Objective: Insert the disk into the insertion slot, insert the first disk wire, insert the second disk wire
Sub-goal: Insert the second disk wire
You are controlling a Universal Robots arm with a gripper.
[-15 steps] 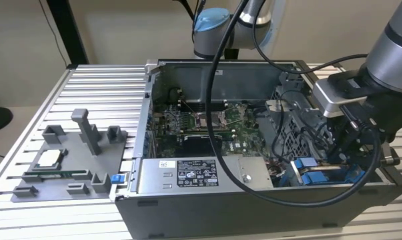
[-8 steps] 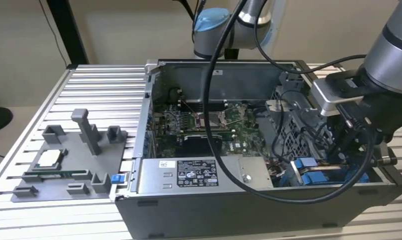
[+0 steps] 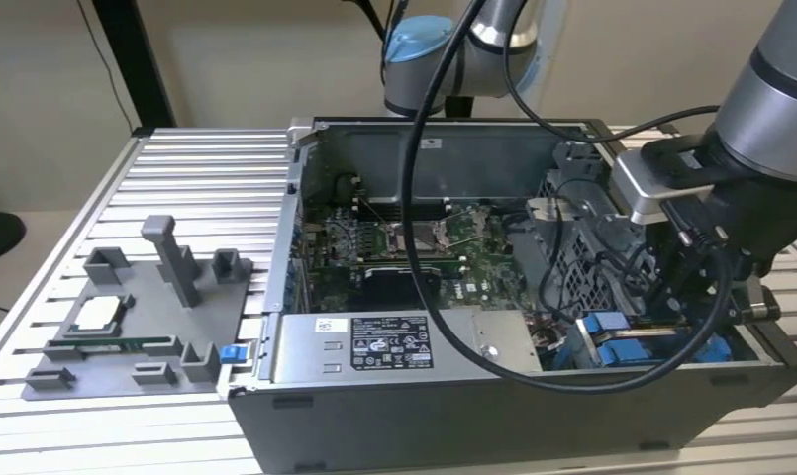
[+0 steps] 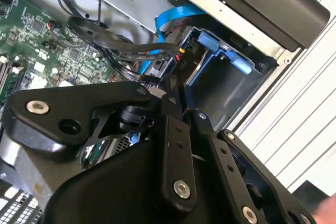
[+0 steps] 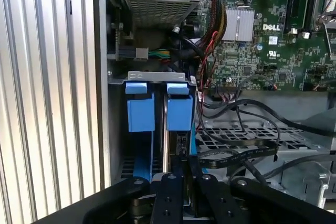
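Ribbed aluminium table [image 3: 187, 163] — blue-framed disk [image 5: 179, 113] in perforated slot [image 5: 137, 169]

An open computer case [image 3: 504, 297] stood on the ribbed worktop [image 3: 200, 188]; the arm [image 3: 781, 109] reached into its right end, above blue drive carriers [image 3: 623, 341]. A grey fixture tray [image 3: 134, 317] lay left.

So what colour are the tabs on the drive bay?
Bright blue tabs, clearest in the first wrist view.

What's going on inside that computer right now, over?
Gripper down in the case's drive corner, at the disk sitting in the insertion slot. Black cables loop close beside it. Over.
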